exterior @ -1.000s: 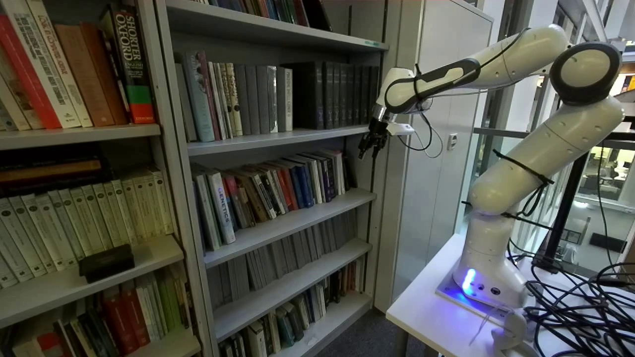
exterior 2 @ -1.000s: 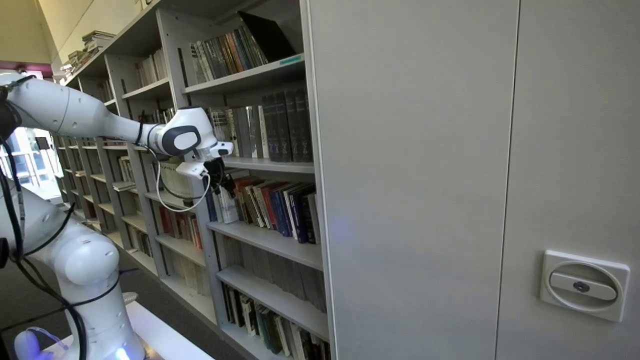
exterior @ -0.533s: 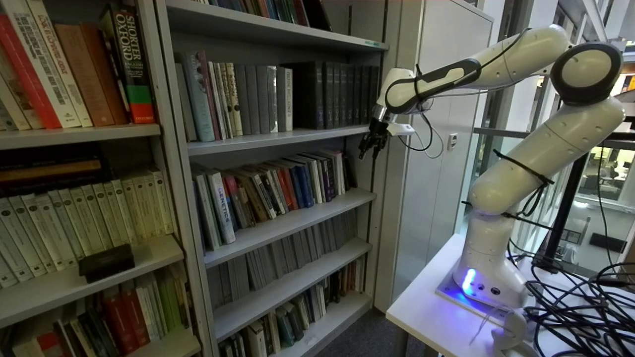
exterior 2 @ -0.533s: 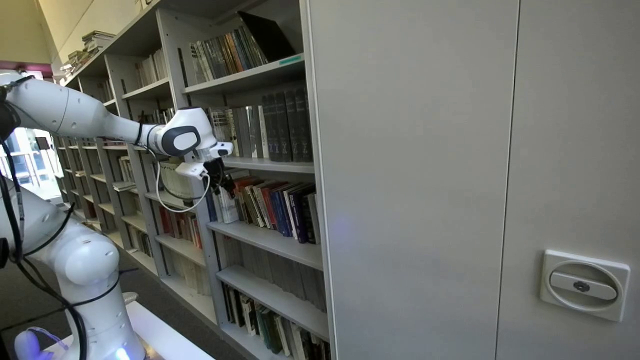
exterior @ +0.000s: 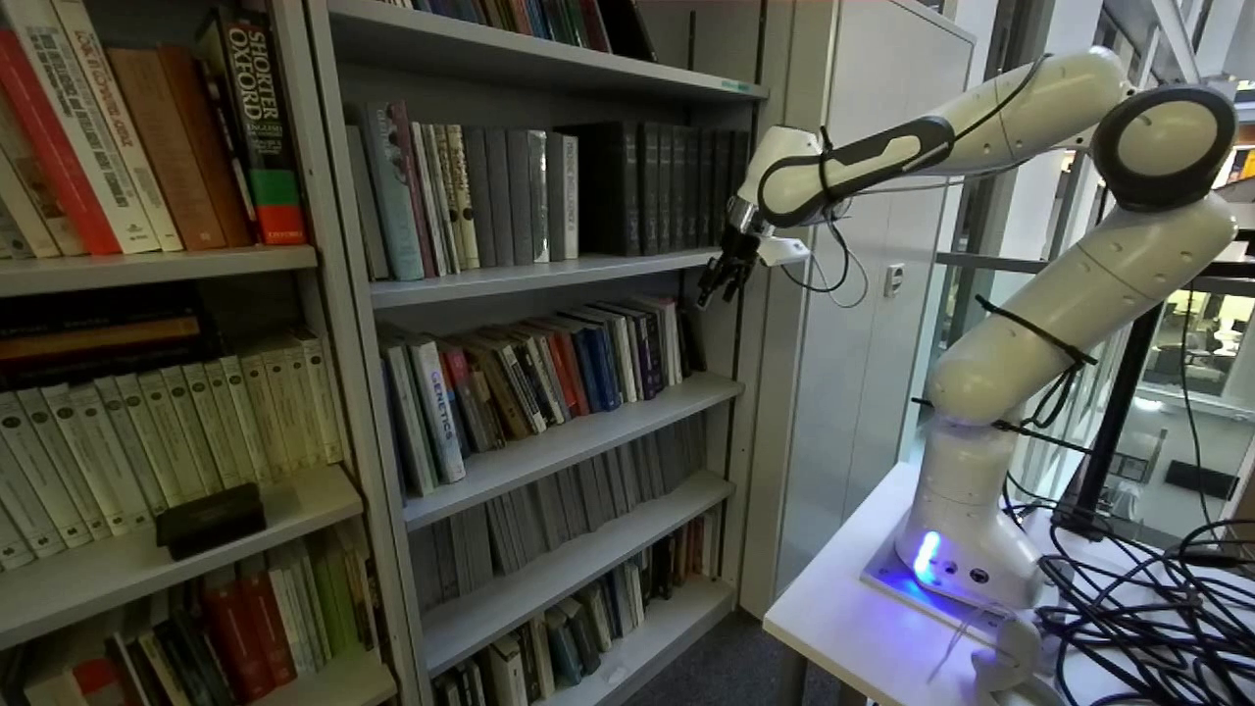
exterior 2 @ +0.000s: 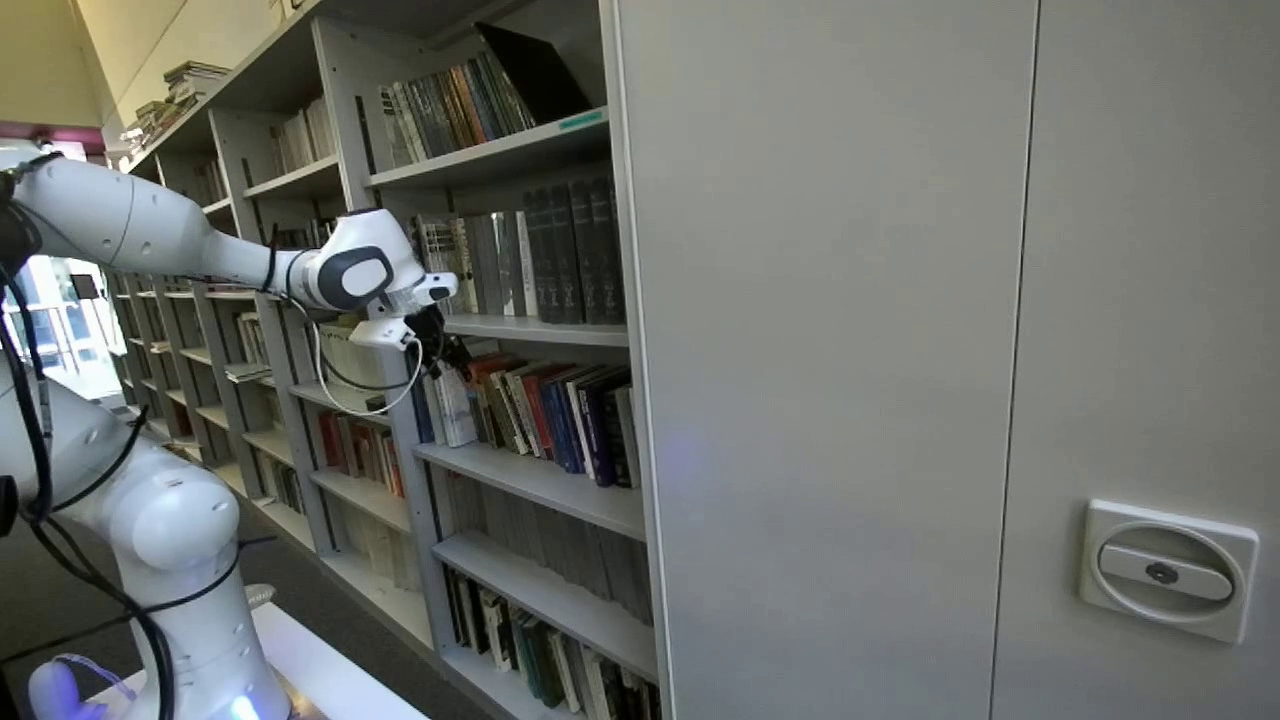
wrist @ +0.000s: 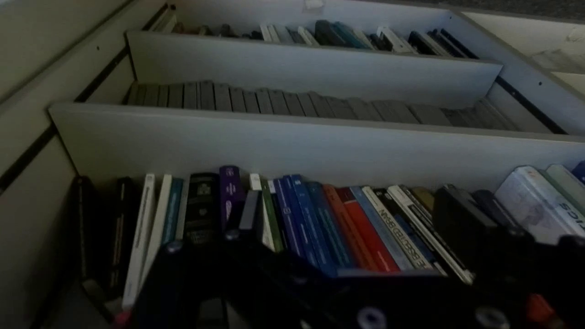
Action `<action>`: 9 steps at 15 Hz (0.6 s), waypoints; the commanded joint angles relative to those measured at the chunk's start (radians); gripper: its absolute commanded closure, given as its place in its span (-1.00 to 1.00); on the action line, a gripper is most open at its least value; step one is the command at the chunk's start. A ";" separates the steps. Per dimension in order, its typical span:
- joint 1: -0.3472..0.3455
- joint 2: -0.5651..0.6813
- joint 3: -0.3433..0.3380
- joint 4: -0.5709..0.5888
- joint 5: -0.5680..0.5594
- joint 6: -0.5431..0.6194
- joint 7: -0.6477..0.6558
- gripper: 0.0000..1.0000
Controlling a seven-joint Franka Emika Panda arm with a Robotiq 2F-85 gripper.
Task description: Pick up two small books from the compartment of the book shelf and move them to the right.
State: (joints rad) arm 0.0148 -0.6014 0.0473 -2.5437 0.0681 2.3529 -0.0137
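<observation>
Gaping, the gripper hangs, the dark-spined compartment showing only in both exterior views.

Past the gripper I see the tall grey metal book shelf. Colourful books lean along the board below the gripper, a white GENETICS volume to one side; higher than the fingertips, grey volumes and a black set stand upright.

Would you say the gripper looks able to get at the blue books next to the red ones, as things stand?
Probably yes: the gripper is open and nothing visible blocks its way to the blue books, though the red books packed close beside them may hamper a grip.
</observation>
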 commanded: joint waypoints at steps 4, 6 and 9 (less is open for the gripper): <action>0.178 0.002 0.024 0.031 0.048 0.212 -0.073 -1.00; 0.247 0.016 0.016 0.045 0.076 0.276 -0.109 -1.00; 0.366 0.041 -0.024 0.080 0.149 0.361 -0.187 -1.00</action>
State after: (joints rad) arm 0.2764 -0.5937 0.0790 -2.5091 0.1449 2.6404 -0.0996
